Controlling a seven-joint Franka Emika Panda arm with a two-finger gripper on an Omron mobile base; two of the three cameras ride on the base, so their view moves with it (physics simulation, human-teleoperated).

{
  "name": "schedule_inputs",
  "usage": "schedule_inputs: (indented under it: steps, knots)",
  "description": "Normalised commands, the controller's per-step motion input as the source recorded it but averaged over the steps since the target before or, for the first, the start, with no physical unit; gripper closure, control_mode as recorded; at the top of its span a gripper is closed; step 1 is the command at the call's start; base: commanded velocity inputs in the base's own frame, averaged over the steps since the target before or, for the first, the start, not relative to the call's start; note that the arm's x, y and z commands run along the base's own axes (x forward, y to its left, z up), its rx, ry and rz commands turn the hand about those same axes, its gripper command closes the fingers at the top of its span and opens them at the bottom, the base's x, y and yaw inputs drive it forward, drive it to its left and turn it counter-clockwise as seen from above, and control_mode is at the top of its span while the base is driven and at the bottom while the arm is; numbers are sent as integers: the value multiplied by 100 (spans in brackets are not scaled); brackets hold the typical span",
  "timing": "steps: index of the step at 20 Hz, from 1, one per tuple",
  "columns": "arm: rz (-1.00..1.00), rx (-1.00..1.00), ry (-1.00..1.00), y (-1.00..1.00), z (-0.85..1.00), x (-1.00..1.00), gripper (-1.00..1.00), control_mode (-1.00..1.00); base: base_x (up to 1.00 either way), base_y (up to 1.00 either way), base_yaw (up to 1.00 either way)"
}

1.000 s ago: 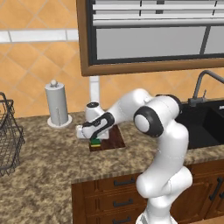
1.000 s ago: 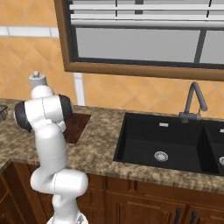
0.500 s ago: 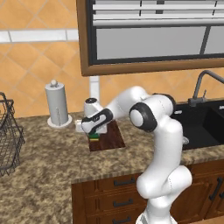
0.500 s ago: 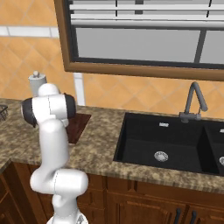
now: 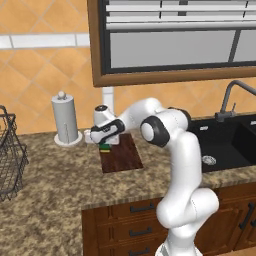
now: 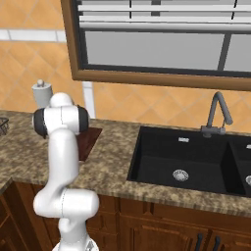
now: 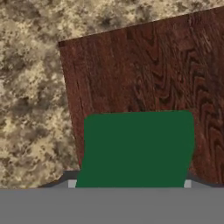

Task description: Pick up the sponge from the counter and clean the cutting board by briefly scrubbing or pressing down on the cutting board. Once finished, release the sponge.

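- The gripper (image 5: pixel 105 145) was clamped on the sponge (image 5: pixel 105 147), its jaws pressed against the sponge's sides; the hand view showed the green top of the sponge (image 7: pixel 138 148) sitting between the finger tips.
- The sponge was held over the cutting board (image 5: pixel 121 156), near the board's back left corner, close to the counter's (image 5: pixel 55 190) rear edge and not far from the paper towel holder (image 5: pixel 66 120).
- In the hand view the board's (image 7: pixel 144 74) wood grain lay straight beneath the sponge, with the granite beside the board's edge.
- Whether the sponge touched the board or hung just above it could not be told.
- Judged from this, picking up was done and the sponge had been brought to the board.
- Left to do: press or scrub briefly on the board, then let the sponge go.
- The sink (image 6: pixel 191 159) lay well apart, toward the counter's other end.
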Motion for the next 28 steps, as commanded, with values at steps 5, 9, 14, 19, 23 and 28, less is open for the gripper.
schedule_inputs:
  steps: [5, 9, 14, 19, 23, 28]
  knots:
    - [0, -1, 0, 0, -1, 44, 100, -100, 0, 0, 0]
    - [0, -1, 0, -18, -3, 1, 100, -100, 0, 0, 0]
    - [2, 0, 0, -62, -20, 0, 100, -100, 0, 0, 0]
    - [14, -3, 0, -81, -46, -6, 100, -100, 0, 0, 0]
    - [13, -1, 0, -62, -38, 0, 100, -100, 0, 0, 0]
    - [15, -6, 0, -58, -13, -19, 100, -100, 0, 0, 0]
